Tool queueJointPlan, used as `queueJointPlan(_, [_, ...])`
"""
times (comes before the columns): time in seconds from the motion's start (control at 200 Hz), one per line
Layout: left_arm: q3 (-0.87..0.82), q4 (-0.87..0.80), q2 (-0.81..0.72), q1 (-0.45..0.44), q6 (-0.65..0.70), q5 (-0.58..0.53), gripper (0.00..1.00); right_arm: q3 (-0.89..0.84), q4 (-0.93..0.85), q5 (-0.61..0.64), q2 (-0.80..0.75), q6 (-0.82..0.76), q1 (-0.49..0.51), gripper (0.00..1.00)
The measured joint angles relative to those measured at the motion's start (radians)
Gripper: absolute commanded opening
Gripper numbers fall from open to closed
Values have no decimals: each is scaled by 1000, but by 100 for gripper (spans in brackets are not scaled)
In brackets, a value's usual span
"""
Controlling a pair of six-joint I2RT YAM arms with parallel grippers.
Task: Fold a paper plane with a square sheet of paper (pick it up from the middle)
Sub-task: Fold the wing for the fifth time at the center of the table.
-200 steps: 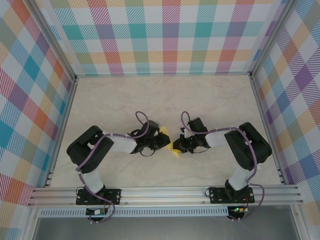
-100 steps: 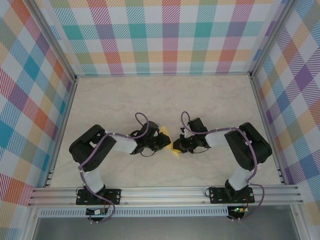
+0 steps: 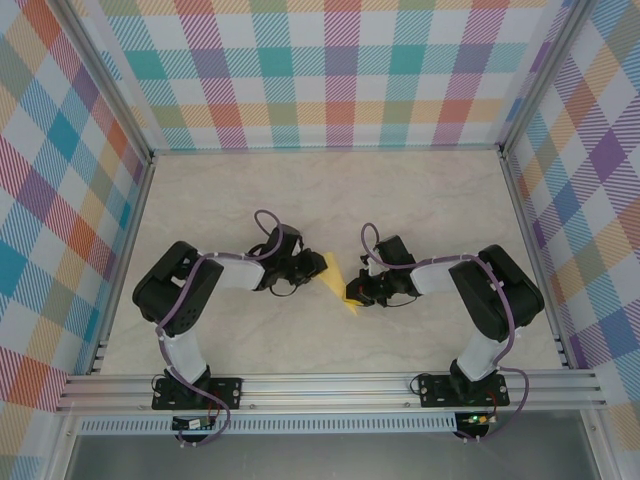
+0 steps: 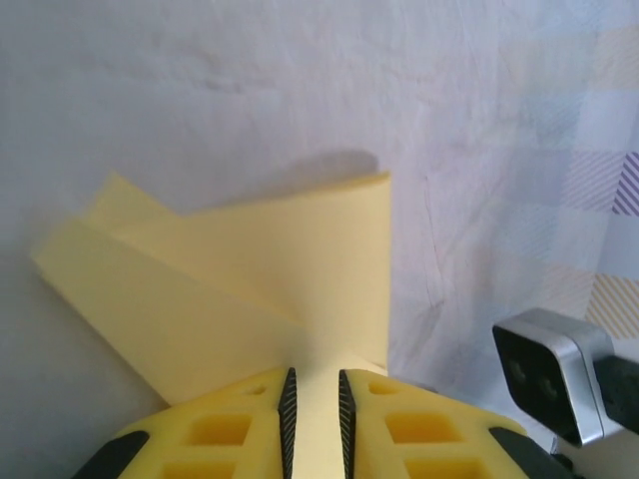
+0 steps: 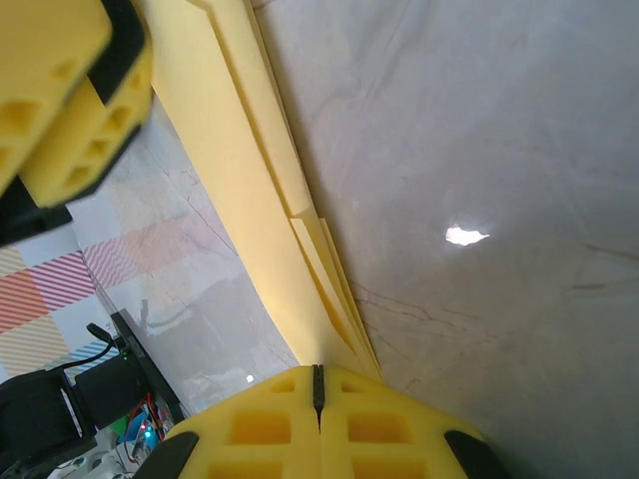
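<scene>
1. Nearest, the 2 arm bases sit bolted to a silver aluminium rail [image 3: 330,385] along the front edge of the table.
2. The right gripper [image 3: 352,293] reaches inward from the right. Its yellow foam pads [image 5: 399,429] are pressed together, and the near end of the paper is pinched in the seam between them.
3. The thin yellow paper sheet [image 3: 337,278], folded into several long overlapping layers, spans the gap between the 2 grippers near the middle of the table. It runs diagonally from near-right to far-left and lies on the surface.
4. The left gripper [image 3: 312,266] comes in from the left, slightly farther back. Its jaws stand narrow, and a strip of the paper fills the slim gap between its yellow pads [image 4: 429,429].
5. The beige marble-patterned tabletop [image 3: 420,200] stretches bare beyond them.
6. Farthest, a wall of pastel checked fabric [image 3: 330,70] closes the back.
</scene>
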Motion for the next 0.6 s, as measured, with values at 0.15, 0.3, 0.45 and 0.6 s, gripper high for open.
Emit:
queueJointPlan(0.15, [18,-33,10,69,35,18,22,0,0,0,-2,0,0,1])
queueJointPlan(0.3, [37,-69,13,138,68,46,24,0,-2,1,-5,1,0,2])
queueJointPlan(0.45, [64,-137,0,181,94,45,31,-20,10,1,-24,26,1,5])
queueJointPlan(0.6, [80,-258,-103,172,120,25,57,-80,-39,25,-140,54,5,15])
